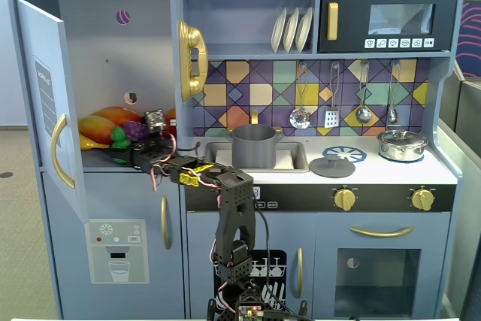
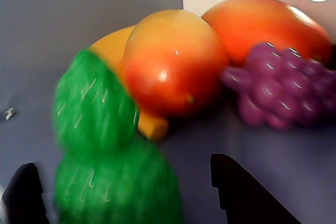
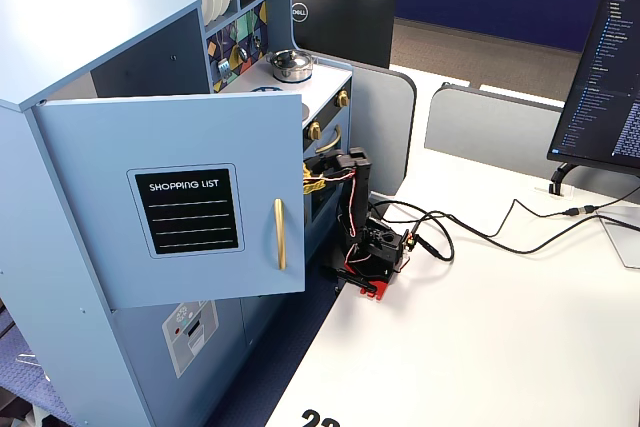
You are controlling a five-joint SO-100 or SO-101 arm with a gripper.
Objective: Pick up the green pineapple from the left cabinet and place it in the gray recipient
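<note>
The green pineapple (image 1: 119,137) lies on the shelf of the left cabinet (image 1: 105,35), whose door (image 1: 45,95) stands open. In the wrist view the pineapple (image 2: 100,145) lies lengthwise between my two black fingers (image 2: 23,192), with a gap on each side. My gripper (image 2: 123,179) is open around it and reaches into the cabinet from the right in a fixed view (image 1: 125,157). The gray recipient (image 1: 253,146) stands in the sink, right of the cabinet. In the other fixed view the open door (image 3: 180,197) hides the gripper and the pineapple.
A mango (image 2: 173,61), another orange fruit (image 2: 262,24) and a purple grape bunch (image 2: 278,90) lie just behind the pineapple. A shiny silver pot with lid (image 1: 402,144) sits on the stove. The black-fronted microwave (image 1: 391,19) is at top right. A gold phone (image 1: 192,58) hangs beside the cabinet opening.
</note>
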